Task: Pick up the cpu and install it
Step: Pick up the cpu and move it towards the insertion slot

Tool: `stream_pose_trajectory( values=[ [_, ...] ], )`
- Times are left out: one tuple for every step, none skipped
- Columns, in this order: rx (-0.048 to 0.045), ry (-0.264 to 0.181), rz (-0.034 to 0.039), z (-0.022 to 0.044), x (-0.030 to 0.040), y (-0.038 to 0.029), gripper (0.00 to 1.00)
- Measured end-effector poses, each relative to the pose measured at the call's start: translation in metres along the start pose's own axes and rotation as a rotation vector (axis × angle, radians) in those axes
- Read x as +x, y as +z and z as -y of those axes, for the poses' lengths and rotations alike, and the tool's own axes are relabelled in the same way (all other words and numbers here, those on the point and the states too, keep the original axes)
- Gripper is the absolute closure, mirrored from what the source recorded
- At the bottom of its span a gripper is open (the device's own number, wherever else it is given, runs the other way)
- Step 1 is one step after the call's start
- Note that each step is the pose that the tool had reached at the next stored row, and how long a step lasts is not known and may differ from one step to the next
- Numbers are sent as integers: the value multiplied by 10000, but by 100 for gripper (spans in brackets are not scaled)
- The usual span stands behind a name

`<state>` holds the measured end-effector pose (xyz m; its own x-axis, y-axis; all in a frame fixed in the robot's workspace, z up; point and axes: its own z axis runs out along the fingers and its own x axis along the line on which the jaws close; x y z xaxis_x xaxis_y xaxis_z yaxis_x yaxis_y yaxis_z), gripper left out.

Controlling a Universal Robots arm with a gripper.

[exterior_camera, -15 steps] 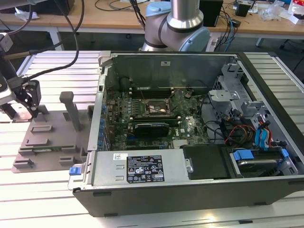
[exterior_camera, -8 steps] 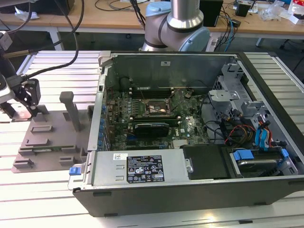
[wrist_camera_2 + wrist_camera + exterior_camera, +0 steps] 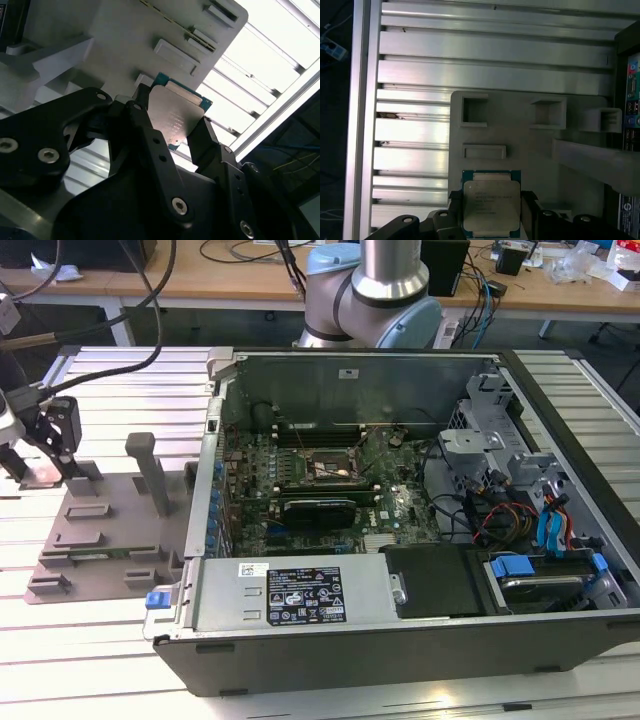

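Observation:
The cpu (image 3: 491, 207) is a flat square chip with a silvery top and a thin green edge. It sits between the two black fingers (image 3: 529, 212) of my gripper (image 3: 491, 222), which press on two opposite sides of it. In the second wrist view the cpu (image 3: 176, 111) shows tilted between the fingers (image 3: 145, 125), in front of the grey plastic tray (image 3: 125, 35). In the exterior view my gripper (image 3: 55, 445) hangs over the tray's (image 3: 110, 510) far end, at the exterior view's left. The motherboard socket (image 3: 330, 465) lies inside the open computer case (image 3: 400, 640).
The tray (image 3: 535, 150) has several raised pockets and an upright post (image 3: 150, 470). It rests on a ribbed aluminium table (image 3: 470, 75). The case wall (image 3: 215, 440) rises between tray and motherboard. Cables and a drive cage (image 3: 500, 440) fill the case's right side.

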<state>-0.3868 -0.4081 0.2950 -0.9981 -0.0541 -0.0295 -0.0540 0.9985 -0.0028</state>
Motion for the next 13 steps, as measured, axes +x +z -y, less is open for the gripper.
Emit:
stream_pose_trajectory(
  values=[
    [2,0,1,-1,0,-11,45],
    [3,0,1,-1,-1,-15,45],
    [4,-1,1,-1,-1,-20,45],
    [5,0,1,-2,-1,-26,45],
    [6,0,0,-2,-1,-30,45],
    [7,0,1,-2,-1,-35,45],
    [7,-1,0,-2,-1,-39,45],
    [8,0,0,-2,-2,-44,45],
    [9,-1,-1,-3,-2,-48,45],
    [9,-1,1,-3,-2,-57,45],
    [9,0,0,-4,-2,-63,45],
    [9,0,0,-4,-2,-70,45],
    [9,-1,1,-4,-3,-77,45]
  ],
)
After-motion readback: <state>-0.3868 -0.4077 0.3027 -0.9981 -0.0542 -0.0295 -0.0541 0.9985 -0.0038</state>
